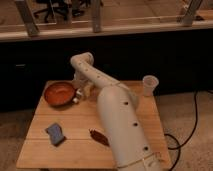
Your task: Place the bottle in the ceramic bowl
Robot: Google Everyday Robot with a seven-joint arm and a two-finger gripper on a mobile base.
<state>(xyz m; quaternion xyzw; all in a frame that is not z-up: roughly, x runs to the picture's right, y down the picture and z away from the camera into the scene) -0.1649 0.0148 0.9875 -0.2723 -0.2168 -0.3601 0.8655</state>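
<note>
The ceramic bowl [58, 93], orange-red and shallow, sits at the back left of the wooden table [75, 122]. My gripper [78, 95] hangs at the end of the white arm [117, 115], right at the bowl's right rim. A small pale bottle [88, 90] shows just right of the gripper, close against it. I cannot tell whether the gripper holds it. The bowl looks empty inside.
A translucent white cup [149, 84] stands at the table's back right corner. A blue-grey pad [55, 133] lies front left. A dark reddish-brown oblong thing [99, 137] lies at front centre, beside the arm. A dark wall and railing run behind the table.
</note>
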